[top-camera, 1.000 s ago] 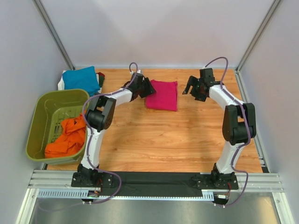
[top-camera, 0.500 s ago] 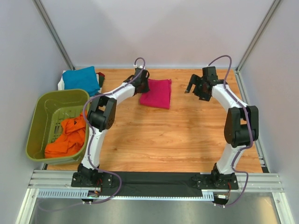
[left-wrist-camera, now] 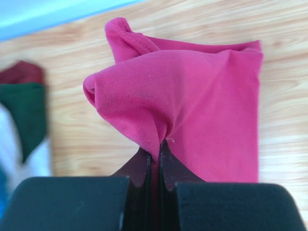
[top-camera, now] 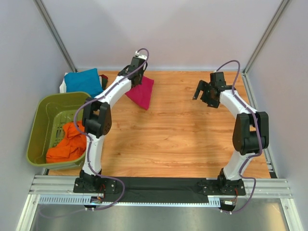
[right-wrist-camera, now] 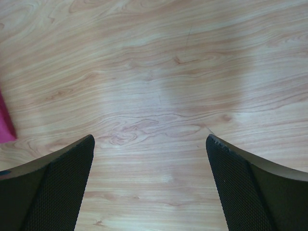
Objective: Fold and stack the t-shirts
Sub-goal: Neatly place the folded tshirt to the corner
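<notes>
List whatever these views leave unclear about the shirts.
- Top view: how many orange t-shirts lie in the basket; they are bunched together.
- Top view: what lies under the teal t-shirt; it covers the pile.
- Left wrist view: dark red, green and white cloth at the left edge, blurred and cut off.
- Right wrist view: the magenta t-shirt, only a sliver at the left edge.

Bright, even light — blurred wrist-view edges
</notes>
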You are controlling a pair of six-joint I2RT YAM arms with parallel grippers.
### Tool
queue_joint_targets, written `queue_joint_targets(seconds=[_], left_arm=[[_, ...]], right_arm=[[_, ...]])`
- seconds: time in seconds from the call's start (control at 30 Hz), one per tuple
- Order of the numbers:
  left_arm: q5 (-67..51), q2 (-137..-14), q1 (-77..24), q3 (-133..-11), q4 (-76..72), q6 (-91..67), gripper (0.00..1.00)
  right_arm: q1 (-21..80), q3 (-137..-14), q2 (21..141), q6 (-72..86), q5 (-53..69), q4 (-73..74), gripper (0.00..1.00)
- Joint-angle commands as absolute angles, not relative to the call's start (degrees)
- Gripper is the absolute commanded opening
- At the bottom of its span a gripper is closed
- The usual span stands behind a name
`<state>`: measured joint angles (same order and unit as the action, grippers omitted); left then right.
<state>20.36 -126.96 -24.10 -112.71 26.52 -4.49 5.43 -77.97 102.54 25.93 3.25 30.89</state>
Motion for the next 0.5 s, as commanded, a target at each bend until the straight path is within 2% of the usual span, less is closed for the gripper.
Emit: queue_joint_targets(seconds=[0.0,0.27,0.47], left_arm=[[22.16,-120.42,-21.63,-115.49,30.49,4.48,0.00],[17.32,-115.84,-16.44,-115.48,32.86,7.03,0.00],[22.75,-114.70,-14.94,-116.72,34.54,6.95,0.00]], right_arm=[[5.27,-76.21,100.55,24.79,2.02,28.57,1.00],[5.27,-71.02,97.56,25.14,0.35,24.62,1.00],[5.27,-71.54,99.14,24.35,0.53,25.40,1.00]])
